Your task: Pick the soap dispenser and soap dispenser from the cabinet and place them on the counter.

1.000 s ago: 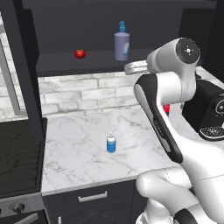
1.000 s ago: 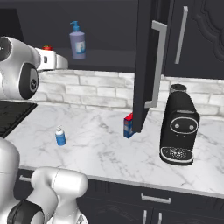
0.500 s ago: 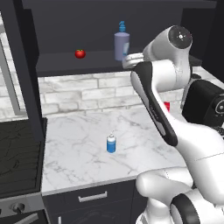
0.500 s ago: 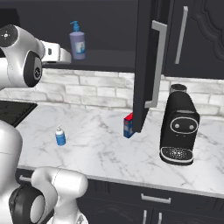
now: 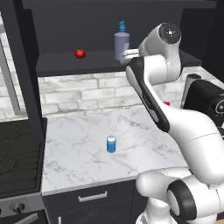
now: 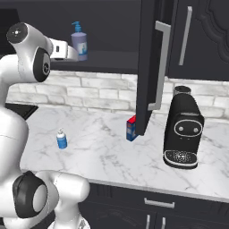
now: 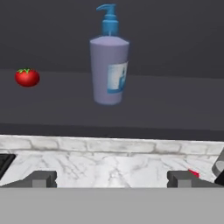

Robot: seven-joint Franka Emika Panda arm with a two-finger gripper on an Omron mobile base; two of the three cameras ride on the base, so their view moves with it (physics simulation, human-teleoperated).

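Jaws spread wide, nothing between them, hand raised to the level of the cabinet shelf and looking straight at the purple dispenser. Purple dispenser upright on the shelf, well back from the front lip, with the tomato far off to its left and no other neighbour. Blue dispenser already upright near the middle of the bench, so probably one bottle left to fetch. Step in hand, as judged: reach in and take the purple bottle. Best done by keeping the hand level and driving straight ahead, with the fingertips passing either side of the body, not the pump. Better to close low to mid body, where the wall looks straight; the blue pump head is narrow and likely to twist. Worth centring first, since the bottle sits slightly left of the middle between the tips. Risk of tipping a tall bottle if one finger lands early. Also worth clearing the shelf lip when backing out, and minding the open door on the right.
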